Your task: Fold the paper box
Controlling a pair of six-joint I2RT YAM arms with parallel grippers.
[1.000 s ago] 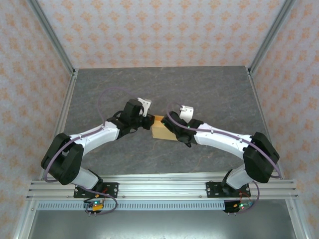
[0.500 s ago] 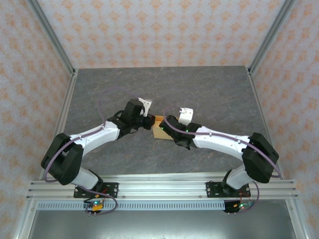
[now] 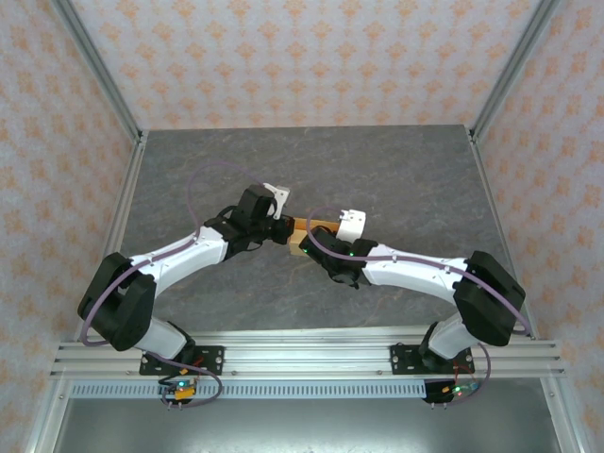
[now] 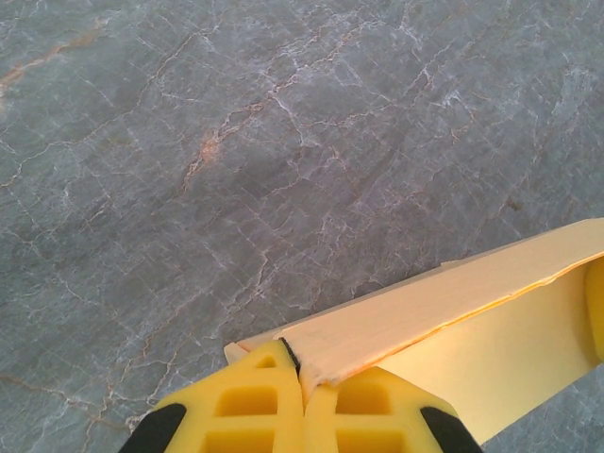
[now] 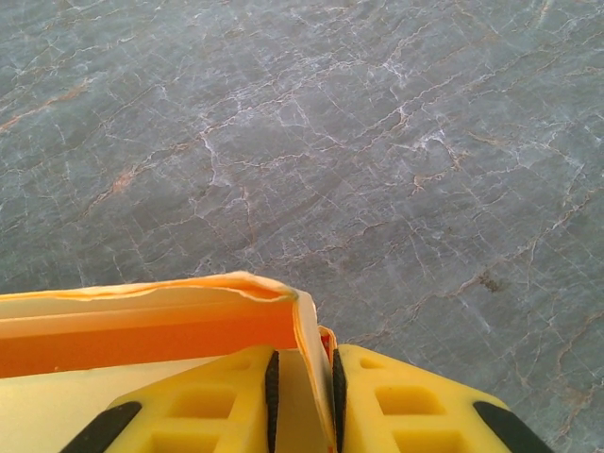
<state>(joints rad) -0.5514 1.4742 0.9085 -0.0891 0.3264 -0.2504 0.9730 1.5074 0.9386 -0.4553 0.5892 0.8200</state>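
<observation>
Through the left wrist camera I see the left gripper fully closed. Its two yellow pads meet, and a corner of the light orange-tan thin cardboard paper box is pinched in the seam between them. From that pinch the box runs off to the right of the fingers, with its layered upper edge climbing toward the frame border and a broad pale panel beneath it. Beyond the fingertips lies the grey marbled stone-look tabletop.

Through the right wrist camera, the right gripper is closed down to a narrow slot. A thin upright wall of the box stands in that slot, gripped between the pads. The rest of the box spreads to the left of these fingers: a curled top edge, a deeper orange inner face under it, and a pale panel lower down.

From overhead, both sets of fingers sit close together at mid-table with the box bridging them. I cannot tell whether its underside touches the tabletop.
</observation>
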